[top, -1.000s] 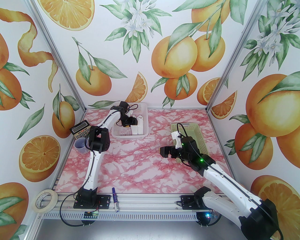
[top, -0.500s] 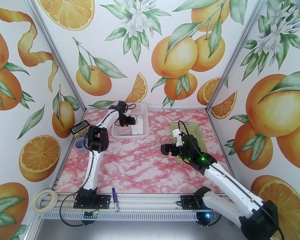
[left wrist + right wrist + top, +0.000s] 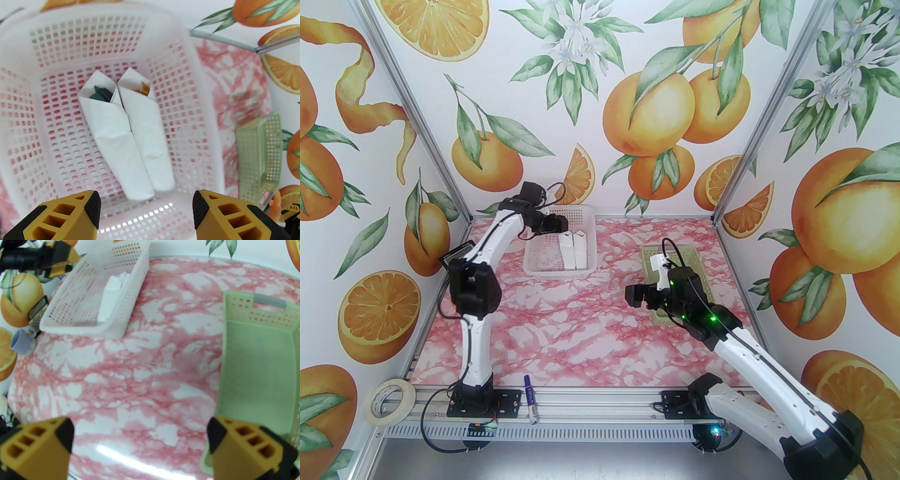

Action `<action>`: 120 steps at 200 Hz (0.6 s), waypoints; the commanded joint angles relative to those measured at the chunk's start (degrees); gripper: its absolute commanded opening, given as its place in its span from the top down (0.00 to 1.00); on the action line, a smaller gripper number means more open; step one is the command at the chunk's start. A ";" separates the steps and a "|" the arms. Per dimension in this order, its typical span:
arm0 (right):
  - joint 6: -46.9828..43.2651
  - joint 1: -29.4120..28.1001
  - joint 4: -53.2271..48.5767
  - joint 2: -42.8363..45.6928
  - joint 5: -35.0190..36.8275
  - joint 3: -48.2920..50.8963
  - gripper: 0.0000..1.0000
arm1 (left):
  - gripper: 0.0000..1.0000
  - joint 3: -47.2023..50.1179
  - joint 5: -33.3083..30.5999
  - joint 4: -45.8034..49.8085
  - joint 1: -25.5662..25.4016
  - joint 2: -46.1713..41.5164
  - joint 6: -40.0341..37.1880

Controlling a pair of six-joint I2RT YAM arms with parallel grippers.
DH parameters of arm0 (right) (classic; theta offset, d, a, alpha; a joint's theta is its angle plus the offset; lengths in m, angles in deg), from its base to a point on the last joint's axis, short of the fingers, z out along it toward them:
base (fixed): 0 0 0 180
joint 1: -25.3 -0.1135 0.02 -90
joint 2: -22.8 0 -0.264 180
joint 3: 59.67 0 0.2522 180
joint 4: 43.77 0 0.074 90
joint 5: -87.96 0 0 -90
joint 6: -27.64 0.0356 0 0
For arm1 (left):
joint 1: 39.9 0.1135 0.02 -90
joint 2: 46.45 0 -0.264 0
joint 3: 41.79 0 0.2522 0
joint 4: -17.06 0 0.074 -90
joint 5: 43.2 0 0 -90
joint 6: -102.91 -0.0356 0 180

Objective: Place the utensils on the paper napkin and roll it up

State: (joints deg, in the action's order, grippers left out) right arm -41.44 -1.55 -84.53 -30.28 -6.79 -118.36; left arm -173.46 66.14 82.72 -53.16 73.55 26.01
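While the left gripper [image 3: 557, 223] hung above the white basket [image 3: 543, 270] in the top view, the right gripper [image 3: 634, 296] hovered beside the green basket [image 3: 698, 265]. The marker [image 3: 530, 398] had a label too small to read.

From the left wrist, the fingers stood apart and empty. Just ahead between them, the paper napkin [image 3: 117, 145] lay rolled around the utensils [image 3: 101, 93], touching a second roll [image 3: 150, 140].

From the right wrist, the fingers were spread wide, holding nothing. A calculator [image 3: 38, 309] stood far ahead-left.

Left arm: reaches far forward, elbow raised, wrist pitched downward.
Left claw [image 3: 559, 224]: jaws parted, nothing between the yellow fingers [image 3: 70, 218].
Right arm: stretches forward and inward, wrist roughly level.
Right claw [image 3: 635, 296]: jaws spread wide, empty.
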 commanded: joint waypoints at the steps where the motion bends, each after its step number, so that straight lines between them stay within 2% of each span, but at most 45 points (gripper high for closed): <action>1: -0.67 0.42 -2.33 1.35 2.73 -1.85 0.00 | 0.31 7.60 -1.66 -5.65 0.07 -8.91 -0.10; 64: -0.58 0.40 -3.57 3.06 5.21 -2.72 0.00 | 0.29 31.94 -6.71 -14.47 0.56 -32.70 0.87; 120: -1.05 0.80 -3.95 3.28 8.01 -3.59 0.00 | 0.23 51.64 -10.22 -20.20 0.85 -53.50 2.97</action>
State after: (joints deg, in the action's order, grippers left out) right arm -41.48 -1.24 -87.20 -27.84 -1.76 -119.85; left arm -127.34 58.51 67.03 -52.74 26.69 27.57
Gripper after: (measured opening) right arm 0.997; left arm 0.757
